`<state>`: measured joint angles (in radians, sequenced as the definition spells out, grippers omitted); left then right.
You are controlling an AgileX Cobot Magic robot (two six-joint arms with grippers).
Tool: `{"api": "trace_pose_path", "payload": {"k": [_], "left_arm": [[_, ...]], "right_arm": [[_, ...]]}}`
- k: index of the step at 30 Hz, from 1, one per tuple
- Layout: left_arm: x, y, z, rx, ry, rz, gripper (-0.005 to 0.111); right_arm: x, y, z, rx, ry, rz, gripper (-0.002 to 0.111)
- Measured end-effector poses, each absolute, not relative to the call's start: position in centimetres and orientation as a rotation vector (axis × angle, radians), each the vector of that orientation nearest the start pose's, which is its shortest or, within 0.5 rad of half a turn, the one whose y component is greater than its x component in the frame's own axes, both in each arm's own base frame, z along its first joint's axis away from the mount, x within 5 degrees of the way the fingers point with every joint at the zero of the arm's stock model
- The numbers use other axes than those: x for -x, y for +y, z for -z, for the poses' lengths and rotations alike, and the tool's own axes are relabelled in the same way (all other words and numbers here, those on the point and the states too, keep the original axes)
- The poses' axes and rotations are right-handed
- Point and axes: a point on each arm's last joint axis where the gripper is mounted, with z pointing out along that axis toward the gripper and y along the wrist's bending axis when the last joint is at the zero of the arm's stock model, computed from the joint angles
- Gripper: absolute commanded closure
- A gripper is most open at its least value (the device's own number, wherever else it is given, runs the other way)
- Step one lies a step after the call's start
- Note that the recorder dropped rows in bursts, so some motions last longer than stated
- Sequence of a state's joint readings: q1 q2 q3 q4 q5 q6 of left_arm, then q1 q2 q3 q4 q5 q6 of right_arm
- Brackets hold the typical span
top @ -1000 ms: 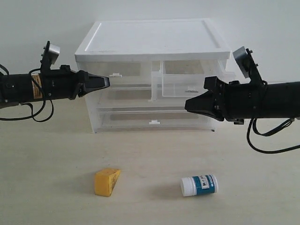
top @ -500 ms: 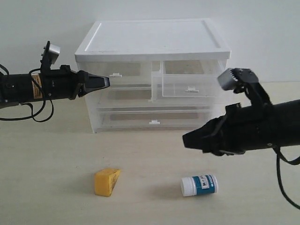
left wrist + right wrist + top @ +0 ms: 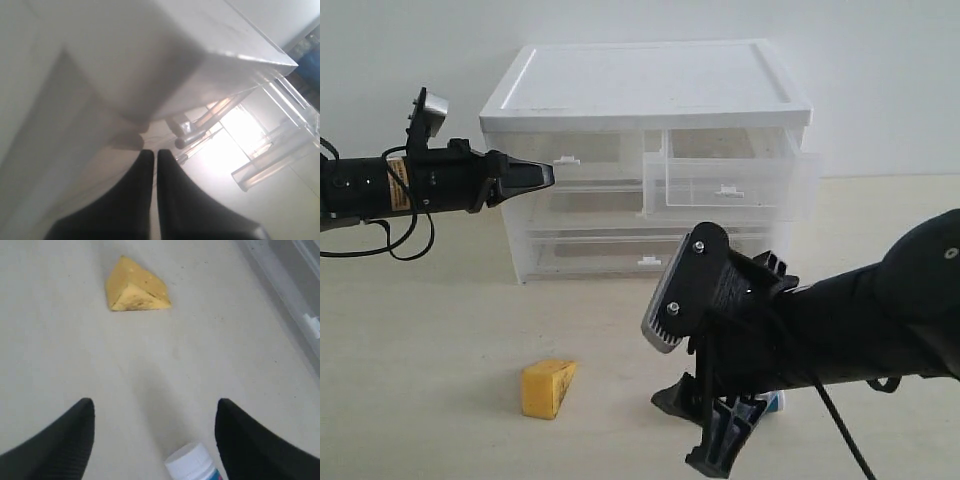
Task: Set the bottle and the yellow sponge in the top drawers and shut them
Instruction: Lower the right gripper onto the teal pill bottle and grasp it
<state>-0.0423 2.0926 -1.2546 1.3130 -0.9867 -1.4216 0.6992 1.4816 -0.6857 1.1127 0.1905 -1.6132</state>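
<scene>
- The right gripper (image 3: 154,410) hangs over the table (image 3: 420,350) in front of the cabinet (image 3: 650,85), pointed down with its jaws spread wide and gripping nothing.
- The bottle (image 3: 192,465) lies on its side before the cabinet's right half, its white cap showing between the spread fingers. Judgement: the jaws are set wide to straddle its body.
- The right top drawer (image 3: 730,180) stands pulled out of the cabinet and looks empty, so it is probably ready to receive the bottle.
- The left gripper (image 3: 545,176) has its jaws pressed together and holds nothing. Its tip is at the tab handle (image 3: 566,159) of the left top drawer (image 3: 590,150), which sits flush. Contact cannot be confirmed.
- The yellow sponge (image 3: 548,388) lies before the cabinet's left half, well apart from both grippers.
</scene>
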Motion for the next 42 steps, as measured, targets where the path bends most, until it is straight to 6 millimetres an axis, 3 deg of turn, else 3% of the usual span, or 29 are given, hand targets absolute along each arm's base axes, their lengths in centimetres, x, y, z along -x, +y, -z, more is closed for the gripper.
{"api": "trace_pose_path", "payload": {"k": [4, 8, 10, 15, 19, 25, 28, 32, 34, 39, 42], "left_arm": [[-41.9, -9.1, -17.3, -0.387, 1.914, 1.14, 0.103], [-41.9, -9.1, -17.4, -0.384, 1.914, 1.144, 0.103], [-41.9, -9.1, -17.4, -0.382, 1.915, 1.146, 0.103], [-41.9, -9.1, -17.4, -0.382, 1.915, 1.146, 0.103], [-41.9, -9.1, -17.4, -0.382, 1.915, 1.146, 0.103], [-41.9, -9.1, -17.4, -0.382, 1.915, 1.146, 0.103], [-41.9, -9.1, -17.4, -0.382, 1.915, 1.146, 0.103], [-41.9, -9.1, -17.4, -0.383, 1.914, 1.145, 0.103], [-41.9, -9.1, -17.4, -0.383, 1.914, 1.145, 0.103], [-41.9, -9.1, -17.4, -0.383, 1.914, 1.145, 0.103], [-41.9, -9.1, -17.4, -0.383, 1.914, 1.145, 0.103]], "right_arm": [[-21.6, 18.9, -20.2, 1.312, 1.873, -0.12, 0.048], [-23.3, 17.7, -21.2, 1.034, 1.904, 0.044, 0.063], [-24.0, 17.0, -21.8, 0.925, 1.939, 0.145, 0.063], [-24.7, 15.7, -22.3, 0.905, 2.008, 0.386, 0.058], [-24.7, 15.2, -22.1, 0.876, 2.042, 0.443, 0.058], [-25.1, 15.0, -20.7, 0.656, 2.147, 0.425, 0.058], [-25.2, 15.8, -19.3, 0.684, 2.186, 0.341, 0.059], [-24.6, 18.4, -17.9, 0.883, 2.186, 0.036, 0.074], [-24.0, 19.7, -18.0, 0.976, 2.147, -0.136, 0.08], [-22.1, 22.4, -18.8, 1.198, 2.0, -0.53, 0.08], [-20.3, 23.6, -19.7, 1.444, 1.873, -0.761, 0.08]]}}
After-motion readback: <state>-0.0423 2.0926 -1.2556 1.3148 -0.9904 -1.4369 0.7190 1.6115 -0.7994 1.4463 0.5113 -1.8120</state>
